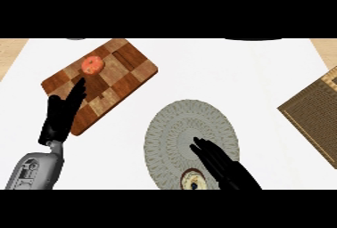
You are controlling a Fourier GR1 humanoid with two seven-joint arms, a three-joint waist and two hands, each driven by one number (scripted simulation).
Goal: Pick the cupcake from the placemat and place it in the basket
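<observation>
Nearest, at the view's lower edge, the cupcake [193, 180] sits on the near rim of the round grey placemat [172, 129]. It shows a brown wrapper and a pale top. Its right side is close to the robot's right hand [230, 171], which comes in from the lower edge just beside it. That hand is released: its black fingers [203, 149] lie straight and slightly spread, pointing up and left across the placemat's middle, and they are not curled round the cupcake. Whether the palm touches the cupcake cannot be told. The hand lies on the side of the cupcake that faces the basket.

At the lower left the grey left forearm [33, 171] rises from the edge. Its left hand [59, 118] is also released, fingers straight and together, pointing away from the robot. It overlaps the near left part of a checkered wooden cutting board [125, 62], which lies tilted on the white bench [217, 71], well apart from the placemat.

Farther out at the right edge, the woven brown basket [309, 111] is partly cut off by the view. A strip of white bench lies between it and the placemat.

Farthest, an orange doughnut [92, 65] rests on the cutting board's far left part, just beyond the left hand's fingertips.
</observation>
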